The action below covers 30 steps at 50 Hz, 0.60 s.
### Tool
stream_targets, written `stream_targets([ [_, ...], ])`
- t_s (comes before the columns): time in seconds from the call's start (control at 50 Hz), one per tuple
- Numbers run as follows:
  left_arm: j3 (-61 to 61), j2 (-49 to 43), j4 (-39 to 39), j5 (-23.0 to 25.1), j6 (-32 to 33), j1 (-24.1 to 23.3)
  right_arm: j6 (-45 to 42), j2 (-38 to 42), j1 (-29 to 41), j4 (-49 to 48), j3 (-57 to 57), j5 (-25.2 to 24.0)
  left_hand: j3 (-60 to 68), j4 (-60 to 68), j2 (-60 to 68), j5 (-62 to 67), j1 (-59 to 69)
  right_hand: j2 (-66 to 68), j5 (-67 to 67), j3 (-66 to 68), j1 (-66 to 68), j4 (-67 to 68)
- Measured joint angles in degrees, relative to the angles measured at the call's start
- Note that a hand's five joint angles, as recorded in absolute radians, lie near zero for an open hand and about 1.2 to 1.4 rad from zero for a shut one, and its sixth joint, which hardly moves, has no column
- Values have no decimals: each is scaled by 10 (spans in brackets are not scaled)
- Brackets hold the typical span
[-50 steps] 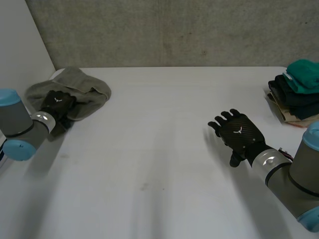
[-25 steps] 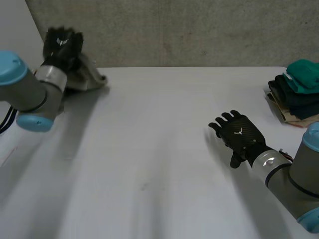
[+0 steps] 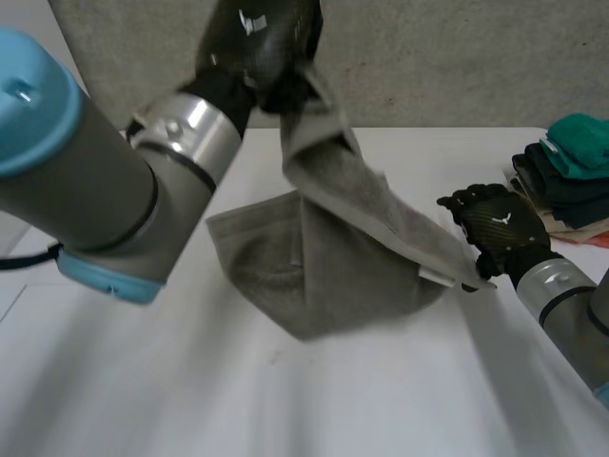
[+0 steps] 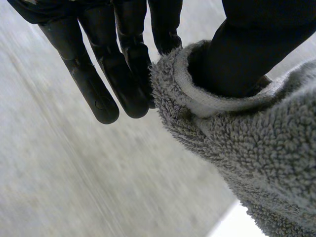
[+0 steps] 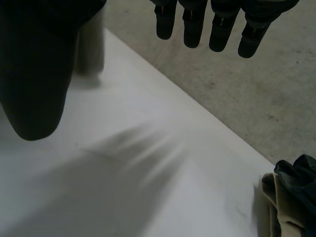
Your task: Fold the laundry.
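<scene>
A grey terry towel (image 3: 333,257) hangs from my left hand (image 3: 255,43), which is raised high over the table's middle. In the left wrist view the thumb (image 4: 256,44) and fingers (image 4: 118,69) pinch the towel's hemmed edge (image 4: 207,108). The cloth drapes down and spreads out, its lower part on or just above the white table (image 3: 285,400). My right hand (image 3: 500,228) is open with straight fingers (image 5: 212,24) at the towel's low right corner; I cannot tell whether it touches the cloth.
A stack of folded clothes (image 3: 571,176), teal on top of dark and beige pieces, sits at the table's right edge, also beside my right hand as folded clothes (image 5: 291,197). A concrete wall (image 3: 428,67) rises behind the table.
My left hand shut on the towel at the far left corner, lifted it and swung it high toward the middle; the towel now hangs spread. My right hand shifted right and slightly away.
</scene>
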Motion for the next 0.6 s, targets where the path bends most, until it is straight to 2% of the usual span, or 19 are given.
stream_targets([
  [0.14, -66, -5, -42, 0, 3, 3, 45, -1, -9, 22, -32, -17, 0, 2, 0, 0, 0, 0, 0, 0, 0, 0],
  [0.2, -94, 8, -68, 0, 3, 4, 49, 1, -15, 59, -70, -50, 0, 2, 0, 0, 0, 0, 0, 0, 0, 0],
  [0.32, -138, 67, -113, 0, 3, 2, 35, 62, -20, 181, -207, -184, 0, 2, 0, 0, 0, 0, 0, 0, 0, 0],
  [0.4, -157, 109, -124, -2, 2, 1, 22, 130, -15, 236, -295, -239, 0, 2, 0, 0, 0, 0, 0, 0, 0, 0],
  [0.48, -172, 148, -124, -3, 0, -1, 7, 194, 5, 259, -361, -258, 0, 2, 0, 0, 0, 0, 0, 0, 0, 0],
  [0.56, -180, 172, -123, -3, 0, -1, -14, 258, 39, 255, -411, -253, 0, 2, 0, 0, 0, 0, 0, 0, 0, 0],
  [0.6, -183, 180, -123, -3, 0, 0, -26, 292, 60, 243, -435, -238, 0, 2, 0, 0, 0, 107, 95, 105, 101, 97],
])
